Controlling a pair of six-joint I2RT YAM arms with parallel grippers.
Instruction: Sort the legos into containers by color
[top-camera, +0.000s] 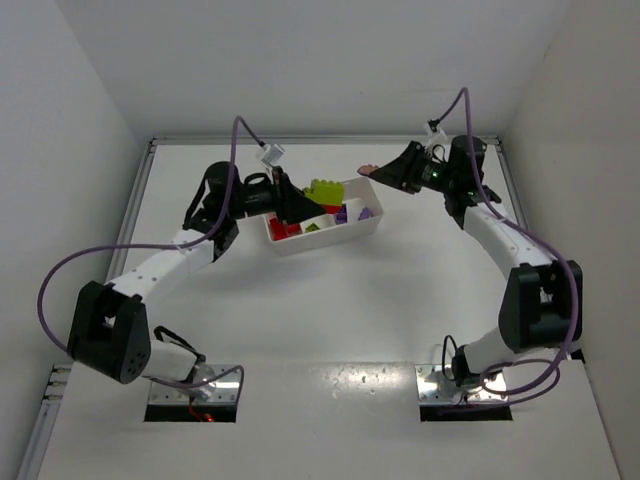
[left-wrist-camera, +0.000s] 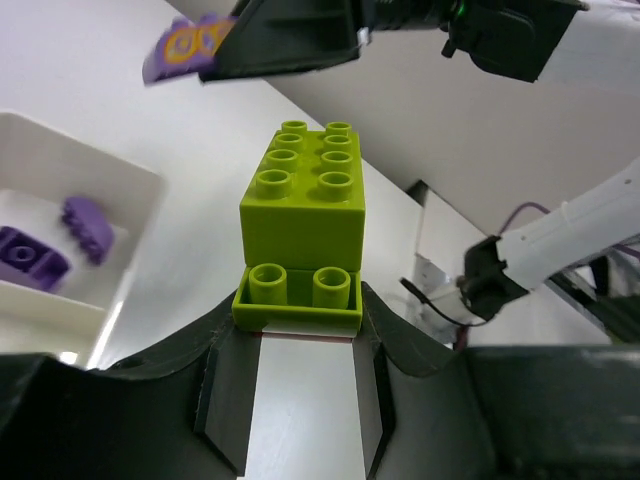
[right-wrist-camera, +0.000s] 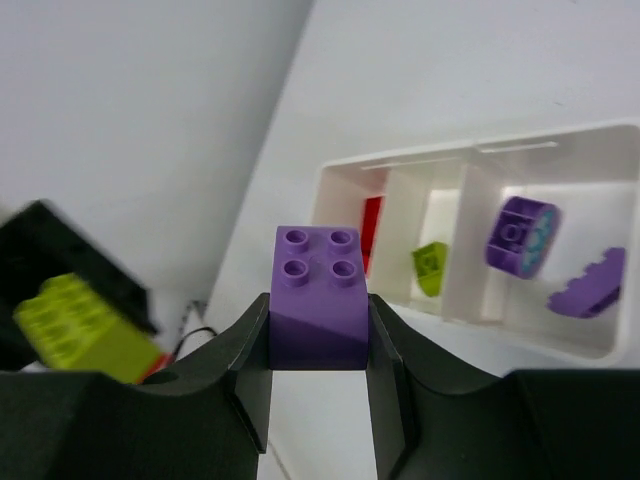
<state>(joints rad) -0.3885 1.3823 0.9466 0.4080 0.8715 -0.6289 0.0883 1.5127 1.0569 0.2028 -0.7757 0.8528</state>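
Observation:
My left gripper (top-camera: 300, 200) is shut on a yellow-green clump of stacked bricks (top-camera: 322, 191) and holds it above the back middle of the white tray (top-camera: 330, 241). In the left wrist view the jaws (left-wrist-camera: 300, 322) pinch the clump's lower brick (left-wrist-camera: 302, 212); a thin red edge shows under it. My right gripper (top-camera: 384, 172) is shut on a purple brick (top-camera: 366, 169) in the air behind the tray's right end. The right wrist view shows that brick (right-wrist-camera: 318, 295) between the fingers. The tray (right-wrist-camera: 480, 150) holds a red brick (right-wrist-camera: 371, 232) in its left compartment, a yellow-green piece (right-wrist-camera: 431, 268) in the middle and two purple pieces (right-wrist-camera: 520, 235) on the right.
White walls close in the table at the back and on both sides. The two grippers face each other over the tray, a short gap apart. Purple cables trail from both arms. The arm bases (top-camera: 195, 385) stand at the near edge.

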